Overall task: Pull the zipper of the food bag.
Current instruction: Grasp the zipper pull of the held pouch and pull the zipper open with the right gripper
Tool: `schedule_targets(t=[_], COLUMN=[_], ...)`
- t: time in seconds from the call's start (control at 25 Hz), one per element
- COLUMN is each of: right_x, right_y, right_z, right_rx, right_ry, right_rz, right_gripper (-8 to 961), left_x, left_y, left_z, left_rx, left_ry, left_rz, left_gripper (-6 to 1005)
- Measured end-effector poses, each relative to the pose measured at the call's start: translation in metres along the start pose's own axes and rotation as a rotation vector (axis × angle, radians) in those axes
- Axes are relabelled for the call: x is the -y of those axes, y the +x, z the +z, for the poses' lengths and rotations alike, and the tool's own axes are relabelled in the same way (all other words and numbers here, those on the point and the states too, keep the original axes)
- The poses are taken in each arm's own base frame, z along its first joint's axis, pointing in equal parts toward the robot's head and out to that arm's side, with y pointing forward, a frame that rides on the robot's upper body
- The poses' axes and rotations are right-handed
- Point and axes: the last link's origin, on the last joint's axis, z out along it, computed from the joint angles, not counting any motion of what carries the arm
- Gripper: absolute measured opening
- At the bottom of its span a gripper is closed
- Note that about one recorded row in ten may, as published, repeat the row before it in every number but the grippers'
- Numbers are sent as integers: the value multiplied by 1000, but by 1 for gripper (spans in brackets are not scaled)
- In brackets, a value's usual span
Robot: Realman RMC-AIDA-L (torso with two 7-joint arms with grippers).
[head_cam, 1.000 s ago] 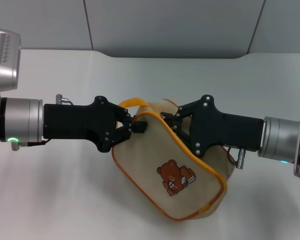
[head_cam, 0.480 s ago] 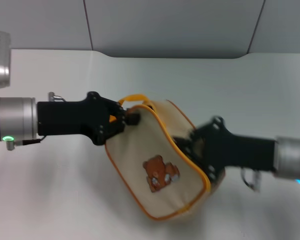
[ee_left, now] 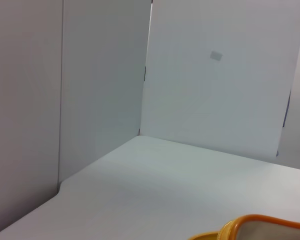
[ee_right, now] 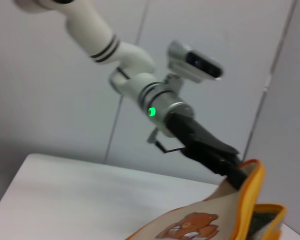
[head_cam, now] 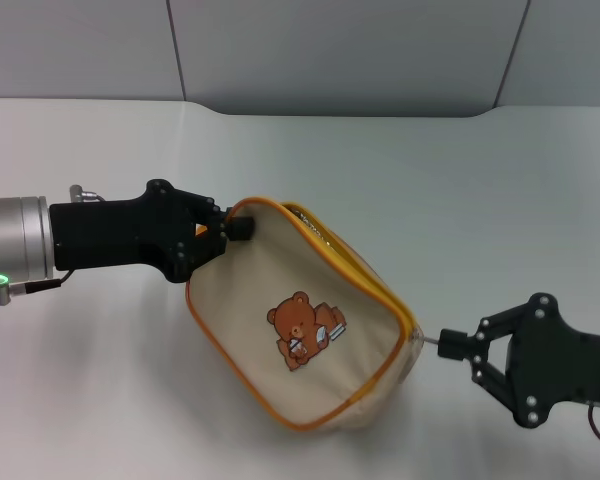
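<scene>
My left fingers [head_cam: 230,228] pinch the soft, floppy food bag [head_cam: 300,330] on the desk [head_cam: 460,190] by its corner, while my right fingers [head_cam: 460,350] grip the small zipper [head_cam: 355,262] tab at its far end.

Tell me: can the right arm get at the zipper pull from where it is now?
Probably yes: the right gripper is already at the bag's lower right corner, its fingers shut on the zipper pull, nothing between. The left gripper holds the food bag.
</scene>
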Motion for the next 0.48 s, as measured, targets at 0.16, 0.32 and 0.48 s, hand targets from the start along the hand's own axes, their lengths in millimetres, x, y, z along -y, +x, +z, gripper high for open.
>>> schedule_targets(t=[0.16, 0.32, 0.48], right_x=[5, 8, 16], right_y=[-1, -3, -4], right_z=[0, -2, -1], right_rx=[6, 25, 89], right_ry=[24, 57, 149], right_rz=[90, 153, 207], right_gripper=[91, 128, 201], left_x=[-2, -4, -4], left_y=[-3, -8, -12], left_z=[0, -3, -1], left_rx=[-1, -3, -2], left_ry=[0, 8, 28], left_rz=[-12, -42, -96], left_gripper=[67, 75, 84])
